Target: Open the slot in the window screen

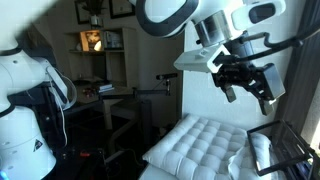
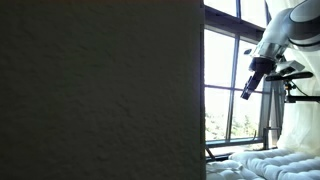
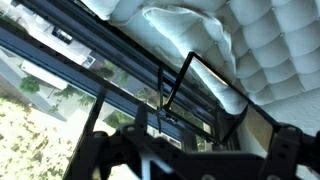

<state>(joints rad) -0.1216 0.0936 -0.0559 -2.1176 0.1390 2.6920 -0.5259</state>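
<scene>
End effector spread wide and empty, suspended above white quilted cushion, window frame ahead of it.

White quilted cushion; black window frame; white arm
</scene>
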